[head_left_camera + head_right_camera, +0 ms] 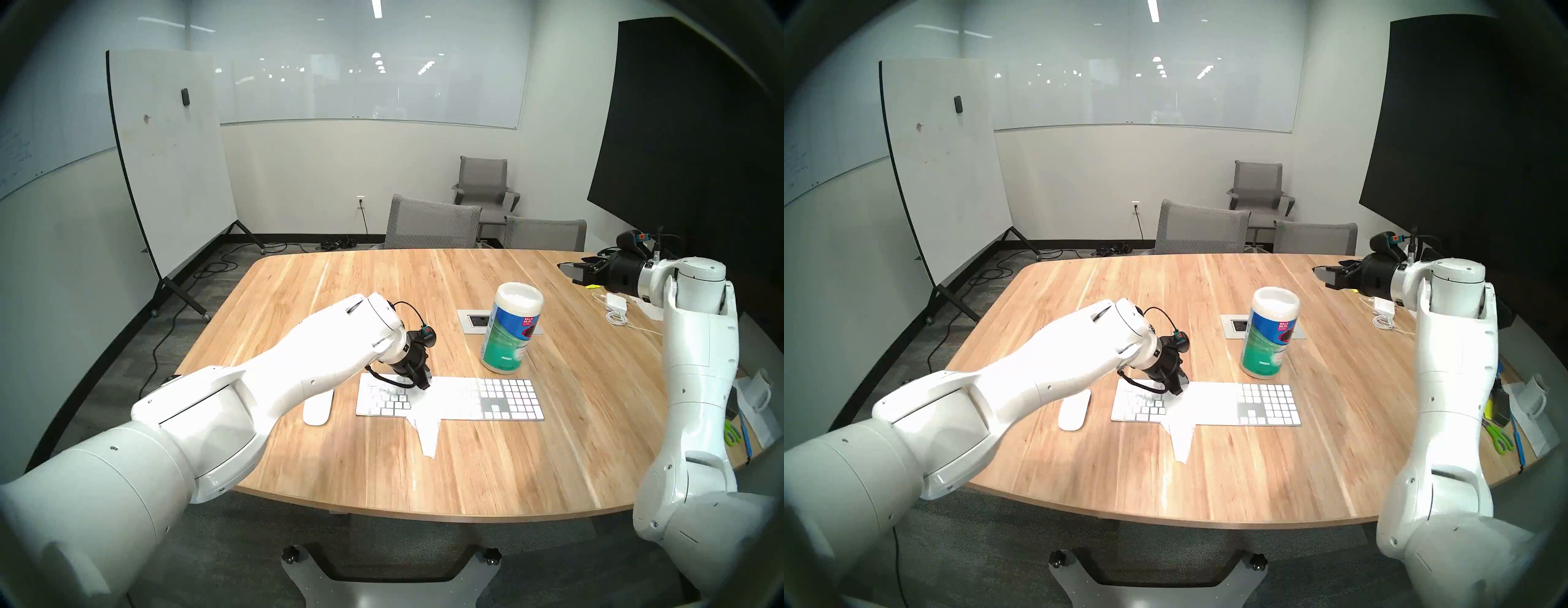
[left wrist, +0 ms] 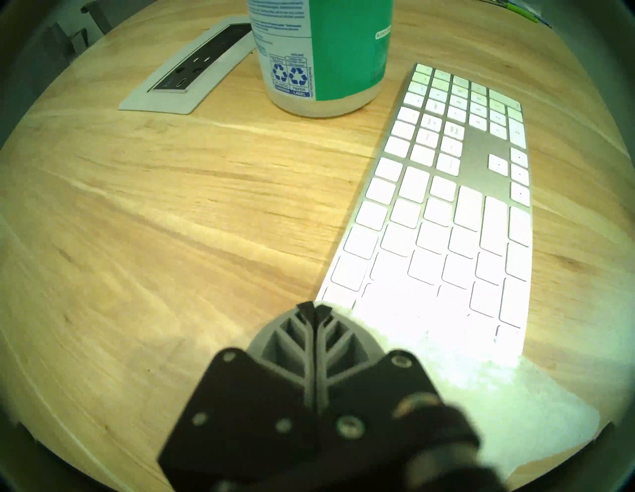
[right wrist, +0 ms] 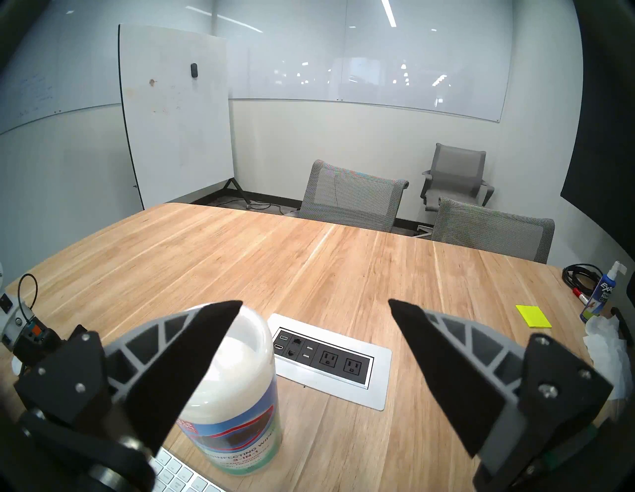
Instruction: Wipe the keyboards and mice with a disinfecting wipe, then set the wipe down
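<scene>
One wipe, one grip: the left gripper [image 1: 425, 384] has its jaws pressed together on the far edge of the disinfecting wipe [image 1: 428, 420], at the middle of the keyboard [image 1: 505, 399].
Wipe position: draped over the keyboard's centre in the lower middle of the head views, its tail hanging past the near edge onto the table [image 1: 424, 288].
Wipe handling: thin, limp and light; likely damp and clingy, so it should drag flat but bunch or fold if pushed; an edge pinch suits it.
Keyboard handling: slim, stiff and light; it may slide on the smooth wood under sideways pressure.
Mouse: the mouse [image 1: 318, 406] lies just left of the keyboard, partly under the left arm; glossy, so probably slippery and easy to shove.
Right gripper: the right gripper [image 3: 314, 311] hangs at the right of the head views, jaws spread wide and empty.
Left wrist view only: closed fingertips at the keyboard's far edge, and bare keys ahead.
Right wrist view only: the wipes canister [image 3: 237, 388] close up, and outlets in the table.
</scene>
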